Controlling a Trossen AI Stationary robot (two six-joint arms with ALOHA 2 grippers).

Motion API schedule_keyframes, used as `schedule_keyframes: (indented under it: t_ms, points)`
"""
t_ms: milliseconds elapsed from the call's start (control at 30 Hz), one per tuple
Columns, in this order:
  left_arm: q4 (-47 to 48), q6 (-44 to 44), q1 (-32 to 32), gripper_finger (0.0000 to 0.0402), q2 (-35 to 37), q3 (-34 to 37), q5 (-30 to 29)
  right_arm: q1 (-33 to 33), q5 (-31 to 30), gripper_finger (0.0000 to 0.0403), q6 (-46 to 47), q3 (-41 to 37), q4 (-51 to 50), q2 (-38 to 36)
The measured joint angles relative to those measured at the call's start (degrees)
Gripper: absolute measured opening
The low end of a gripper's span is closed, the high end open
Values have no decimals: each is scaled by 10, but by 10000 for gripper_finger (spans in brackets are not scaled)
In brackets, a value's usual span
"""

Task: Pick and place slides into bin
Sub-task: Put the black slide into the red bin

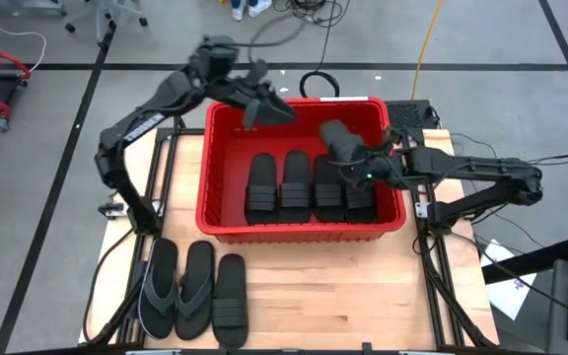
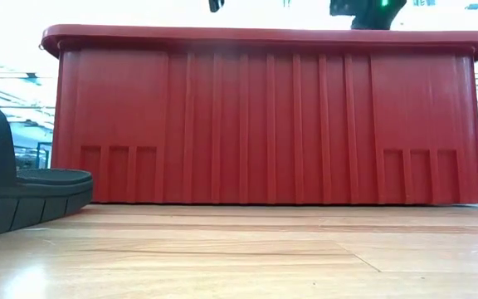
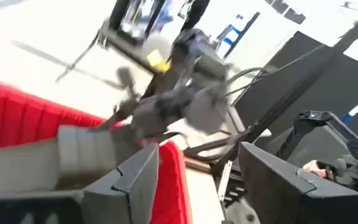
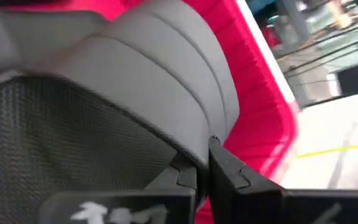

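The table (image 1: 363, 286) carries the bin (image 1: 227, 219), which already holds four slides laid flat side by side (image 1: 304, 189). Two flip-flops and one more slide (image 1: 193, 292) lie on the table in front of the bin. Your right gripper (image 1: 355, 166) is inside the bin, jaws clenched on the strap of a fifth slide (image 1: 338, 138). Your left gripper (image 1: 264, 99) hovers over the bin's far rim, jaws released, nothing between them. Risk: the strap grip is narrow; if you swing fast, the slide may twist free or foul the left arm nearby.
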State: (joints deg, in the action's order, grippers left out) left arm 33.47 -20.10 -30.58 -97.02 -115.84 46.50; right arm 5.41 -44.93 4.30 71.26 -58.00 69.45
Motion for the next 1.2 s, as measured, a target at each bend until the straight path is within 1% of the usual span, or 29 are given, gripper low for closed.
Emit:
schedule_keyframes:
  t_ms: [100,200,367,467,667,767,833,933,1000,1200]
  points:
    - [0,16,-9,220,28,-1,-1,-11,5,2,56,4,1,15]
    - [6,28,-14,220,45,-1,-6,-19,36,2,140,2,-37,48]
    - [31,31,-27,221,80,-1,-16,-21,43,2,261,4,-85,95]
    - [53,38,-37,220,94,-1,-21,-21,49,2,300,1,-111,122]
    - [98,71,-50,219,117,0,-19,-27,88,2,377,2,-175,147]
    - [117,91,-56,219,118,0,-17,-31,94,2,402,2,-197,150]
    - [128,93,-60,219,117,0,-8,-32,117,1,411,2,-207,150]
    - [140,95,-65,219,117,0,9,-32,154,6,395,2,-193,150]
    - [145,95,-66,218,117,0,13,-32,176,21,376,2,-179,145]
    - [148,106,-65,218,117,0,17,-30,289,89,319,2,-137,125]
